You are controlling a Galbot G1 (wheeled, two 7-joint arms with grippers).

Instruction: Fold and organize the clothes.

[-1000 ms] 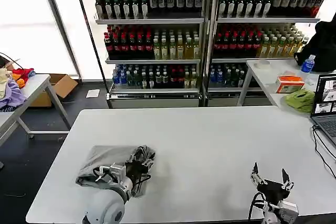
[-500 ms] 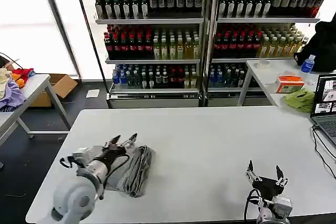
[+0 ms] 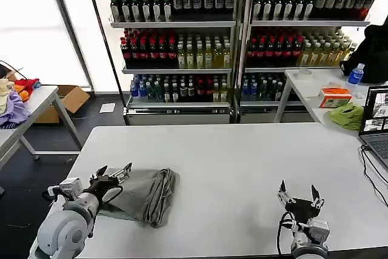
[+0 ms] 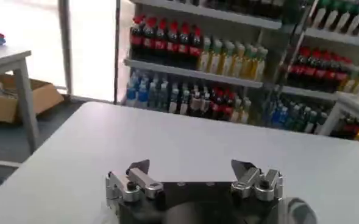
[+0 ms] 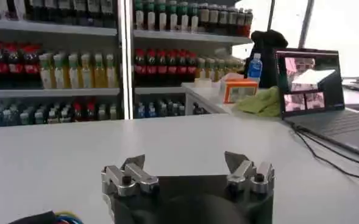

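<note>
- Since the grey shirt (image 3: 142,193) is the thing to sort out, I start there: it lies bunched on the white tabletop (image 3: 242,162), at about eight o'clock from the tabletop's middle in my head view.
- It looks roughly folded, with a thick roll of layers along its three-o'clock edge and a flatter panel toward nine o'clock. I cannot make out any print or stripe on it from here.
- My left gripper (image 3: 112,174) hangs at the shirt's nine-o'clock edge, right at the flat panel. Its jaws are spread apart with nothing between them, and the left wrist view confirms the gap (image 4: 191,173).
- Its fingertips clear the cloth rather than touching it.
- My right gripper (image 3: 298,194) waits well apart from the shirt, near the tabletop's five-o'clock edge. Its jaws are likewise released and empty, which the right wrist view (image 5: 185,167) also shows.
- Farther out, a drinks shelf (image 3: 236,34) stands at twelve o'clock, and a side table (image 3: 312,86) carries a lime-green cloth (image 3: 347,115) at two o'clock. Neither is part of my job.
- My read is that I am between folds: the shirt is let go but not yet a neat packet.
- Next, I judge the left jaws need to close on the flat panel's edge and carry it toward three o'clock over the roll. The right gripper would have to come across to pin the bundle so it doesn't slide.
</note>
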